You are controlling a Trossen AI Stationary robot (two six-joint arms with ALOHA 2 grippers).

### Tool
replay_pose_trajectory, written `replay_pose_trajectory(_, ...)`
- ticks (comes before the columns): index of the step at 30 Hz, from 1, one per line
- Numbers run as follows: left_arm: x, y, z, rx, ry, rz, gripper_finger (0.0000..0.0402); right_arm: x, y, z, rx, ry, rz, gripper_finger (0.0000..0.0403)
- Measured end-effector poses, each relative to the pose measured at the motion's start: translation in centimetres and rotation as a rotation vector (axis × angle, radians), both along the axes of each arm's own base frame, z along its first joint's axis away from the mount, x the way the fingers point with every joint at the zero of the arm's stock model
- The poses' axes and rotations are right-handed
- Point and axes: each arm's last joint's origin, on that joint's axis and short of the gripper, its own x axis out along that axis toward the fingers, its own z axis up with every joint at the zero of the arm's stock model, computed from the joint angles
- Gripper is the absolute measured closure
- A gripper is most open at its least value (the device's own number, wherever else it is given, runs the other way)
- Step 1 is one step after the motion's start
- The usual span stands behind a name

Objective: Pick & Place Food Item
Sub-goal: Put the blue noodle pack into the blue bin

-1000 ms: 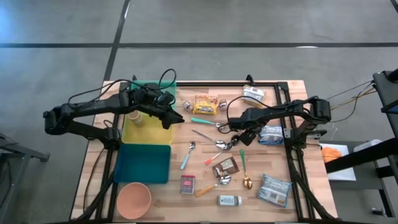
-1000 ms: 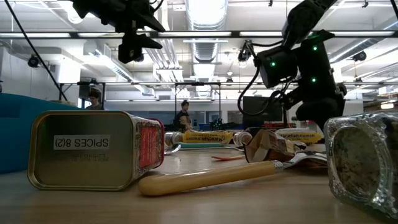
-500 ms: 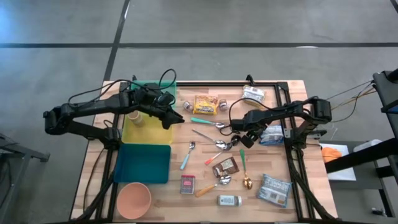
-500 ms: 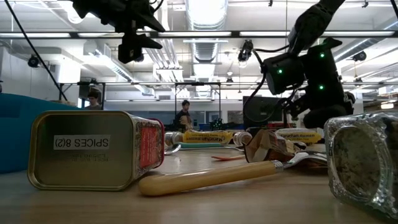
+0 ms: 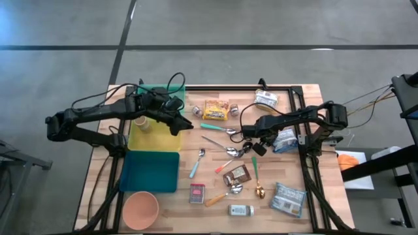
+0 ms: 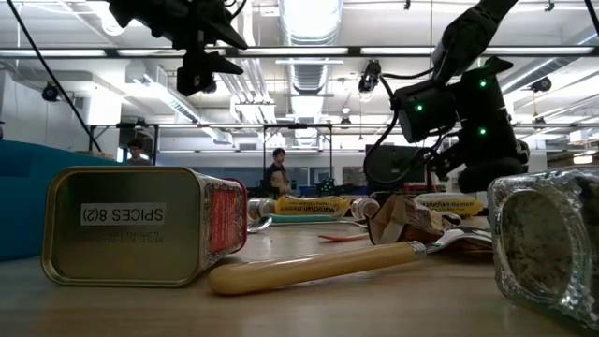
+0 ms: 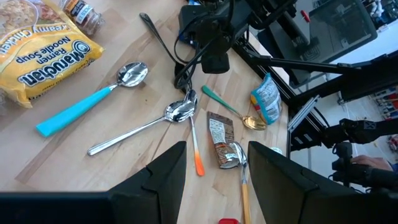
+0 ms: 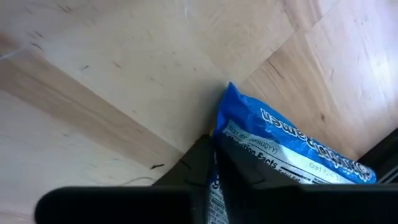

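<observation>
Since a second ago our right gripper (image 5: 266, 139) has lowered to the table and clamped its fingers (image 8: 202, 163) onto the edge of the blue ramen packet (image 5: 285, 140), which lies flat on the wooden table (image 5: 307, 173) near its right side. We judge the packet light, crinkly and soft, likely to sag or slip, so a deeper pinch on the seam would hold better. Our left gripper (image 7: 214, 163) hovers half open over the yellow-green tray (image 5: 153, 138).
</observation>
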Motion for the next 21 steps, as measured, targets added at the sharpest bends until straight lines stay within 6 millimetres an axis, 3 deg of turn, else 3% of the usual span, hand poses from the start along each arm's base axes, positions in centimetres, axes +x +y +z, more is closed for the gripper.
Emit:
replay_pose_trajectory(9, -0.1, 0.0, -0.2, -0.008, 0.022, 0.000, 0.0224, 0.2, 0.4, 0.5, 0.047, -0.024, 0.013, 0.0395)
replay_pose_trajectory(21, -0.1, 0.0, -0.2, -0.005, 0.021, -0.001, 0.0224, 0.3, 1.9, 6.5, 0.158, -0.329, 0.064, 0.0395)
